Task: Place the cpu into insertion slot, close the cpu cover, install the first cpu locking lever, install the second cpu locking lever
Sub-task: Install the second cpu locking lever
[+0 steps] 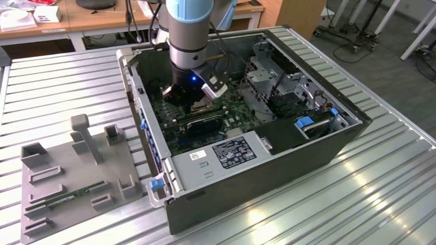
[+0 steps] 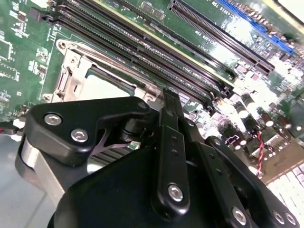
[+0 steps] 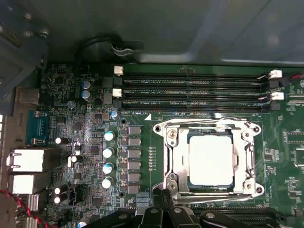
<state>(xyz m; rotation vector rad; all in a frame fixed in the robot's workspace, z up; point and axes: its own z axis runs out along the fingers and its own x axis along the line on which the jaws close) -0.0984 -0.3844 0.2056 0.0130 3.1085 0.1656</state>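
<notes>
The cpu [image 3: 211,159] lies in the insertion slot [image 3: 176,183], its pale metal top showing through the cut-out of the cpu cover [image 3: 172,156], which is down flat over it. One wire locking lever [image 3: 209,124] lies along the socket side by the memory slots. Another lever [image 3: 216,195] runs along the opposite side. My gripper [image 3: 164,194] is shut, its tip at that nearer lever's edge of the socket. In the second wrist view the gripper [image 2: 169,95] stands just beside the cpu cover [image 2: 71,76] and cpu [image 2: 102,88]. The exterior view shows the gripper [image 1: 189,104] low inside the case.
Long black memory slots [image 3: 190,90] run beside the socket. The open computer case [image 1: 327,138] walls the board in, with a drive cage [image 1: 272,76] and power supply [image 1: 228,153]. A grey fixture [image 1: 75,168] holding a memory stick sits at the exterior view's left.
</notes>
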